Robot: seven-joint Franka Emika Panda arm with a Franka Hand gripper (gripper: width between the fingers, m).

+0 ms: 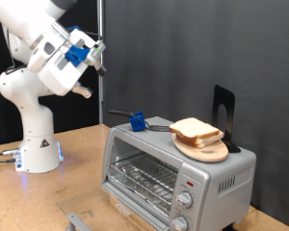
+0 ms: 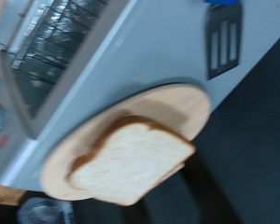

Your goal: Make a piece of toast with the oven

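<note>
You're looking at the silver oven [image 1: 173, 168] sitting with its glass door open, wire rack showing inside, two knobs at its front. The sliced bread, pale with tan crust, is lying flat atop the oven.

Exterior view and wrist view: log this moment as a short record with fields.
gripper: raised at the exterior view's top left, holding nothing, away from the oven
oven: silver toaster oven on the wooden table, glass door open, wire rack inside
bread: slices of bread piled on a round wooden board on the oven's top
spatula: black, blue-handled spatula lying on the oven's top beside the board
progress: no slice in the oven yet
</note>
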